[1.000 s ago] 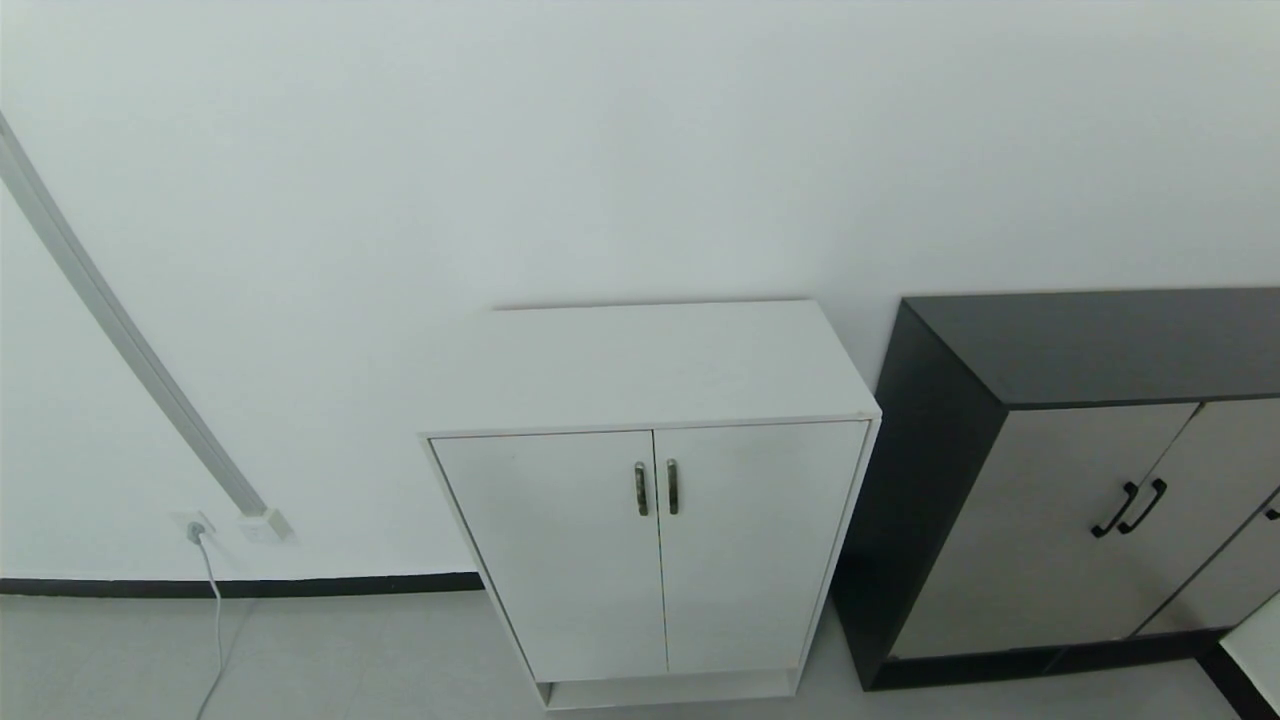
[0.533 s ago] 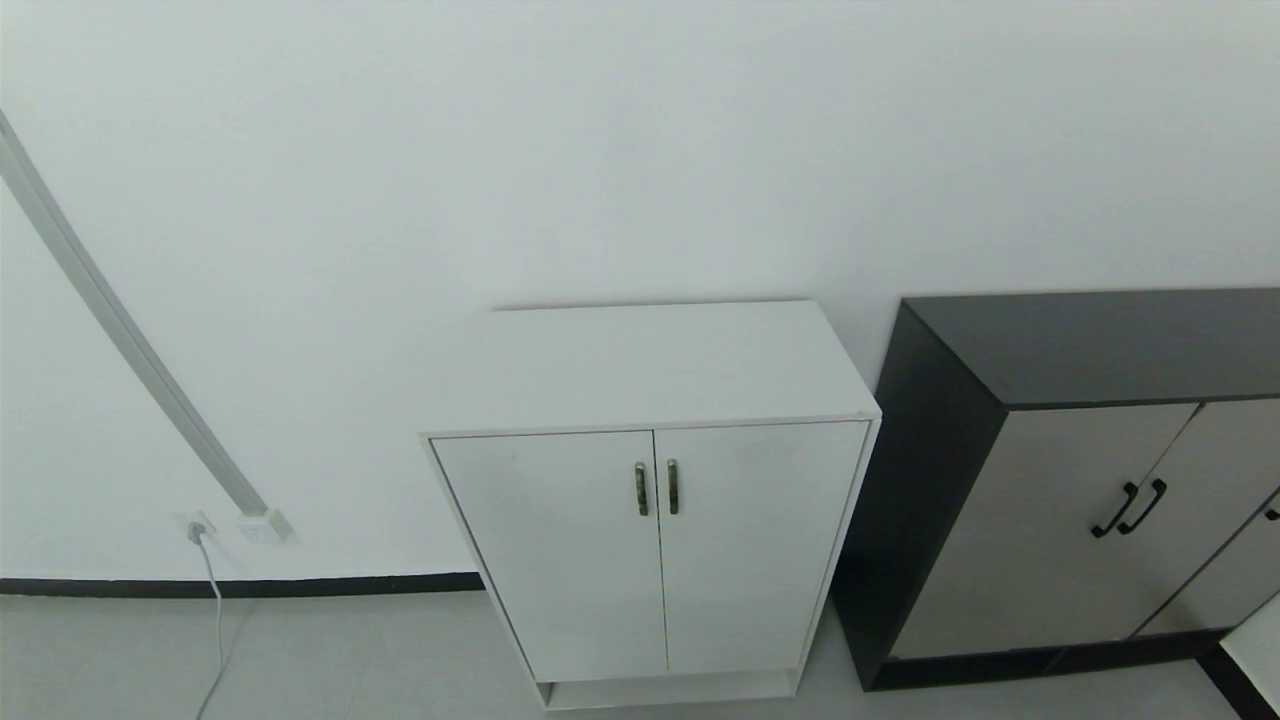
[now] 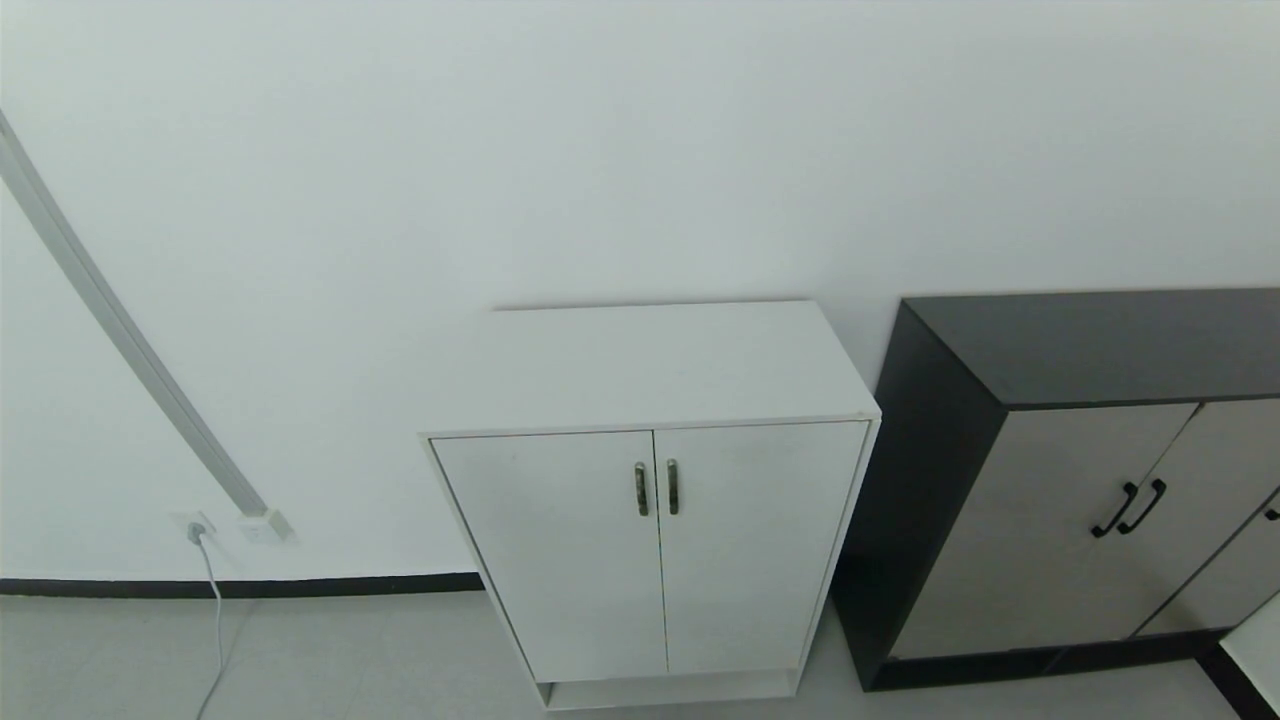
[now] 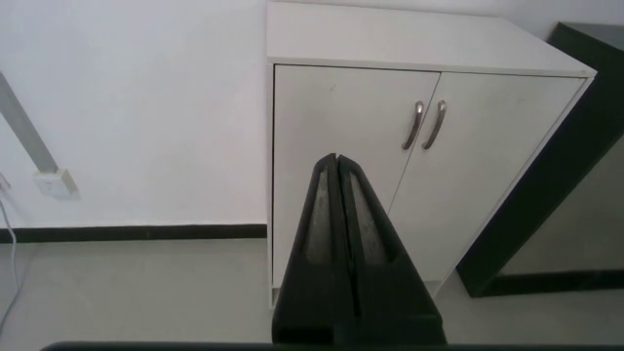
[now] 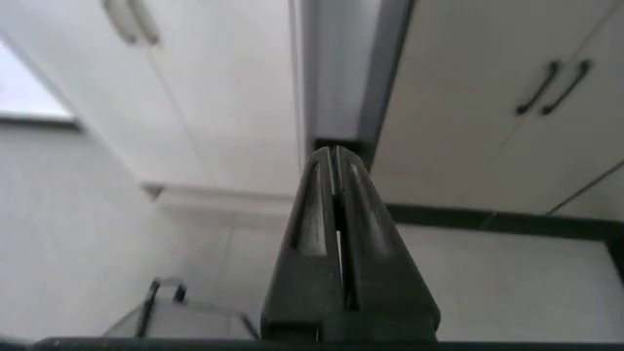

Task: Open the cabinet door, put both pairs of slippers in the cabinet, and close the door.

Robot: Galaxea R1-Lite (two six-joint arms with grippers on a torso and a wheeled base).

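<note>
A white wall (image 3: 640, 150) rises behind the white cabinet (image 3: 660, 365), and pale grey floor (image 3: 350, 660) spreads out in front of it and to its left. Just beside the white cabinet on its right stands a larger black cabinet (image 3: 1080, 340) with grey doors and black handles. The white cabinet stands with its back to the wall, and both of its doors are shut: the left door (image 3: 555, 560) and the right door (image 3: 750, 550) meet at the middle of its front. A pale strip (image 3: 110, 310) runs slantwise down the wall well to the white cabinet's left, and a black skirting band (image 3: 240, 586) runs along the foot of the wall up to the cabinet's left side. The left gripper (image 4: 337, 166) is held out in front of the white cabinet, apart from it and facing its left door, fingers pressed together on nothing. The right gripper (image 5: 334, 156) sits low before the cabinet's right side, where it neighbours the black cabinet, fingers likewise together and holding nothing. A grey cable (image 3: 215, 620) hangs to the floor left of the cabinet. Two metal handles (image 3: 641, 489) stand upright side by side at the doors' meeting edge. A wall socket (image 3: 195, 527) sits at the cable's top end.
</note>
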